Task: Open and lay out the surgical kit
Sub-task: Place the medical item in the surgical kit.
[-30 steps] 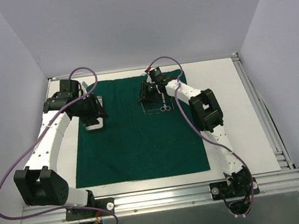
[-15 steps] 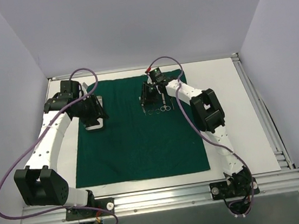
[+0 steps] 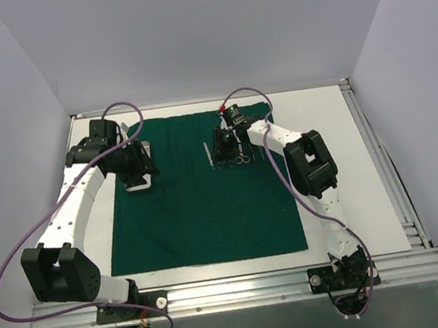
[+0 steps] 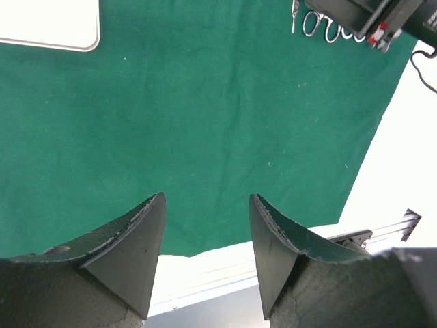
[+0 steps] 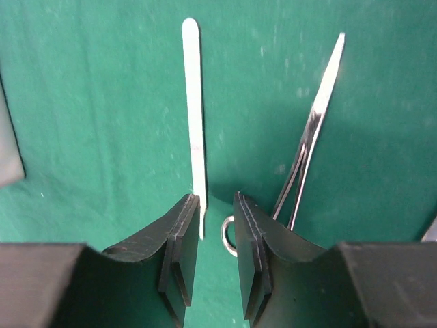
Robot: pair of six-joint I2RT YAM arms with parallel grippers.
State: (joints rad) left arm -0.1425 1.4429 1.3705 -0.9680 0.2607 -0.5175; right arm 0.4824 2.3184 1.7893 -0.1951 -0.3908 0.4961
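Right fingers [image 5: 179, 239] hang narrowly parted above steel instruments [image 5: 194, 123] on green cloth [image 5: 89, 102].

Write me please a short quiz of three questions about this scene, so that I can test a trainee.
1. True or false: the green cloth is folded in a bundle.
2. Choose one. The steel tray lies: A) at the cloth's far left part, by the left gripper; B) in the cloth's middle; C) off the table.
3. Short answer: which gripper is over the steel instruments?

Key: 1) False, it lies spread flat. 2) A. 3) The right gripper.
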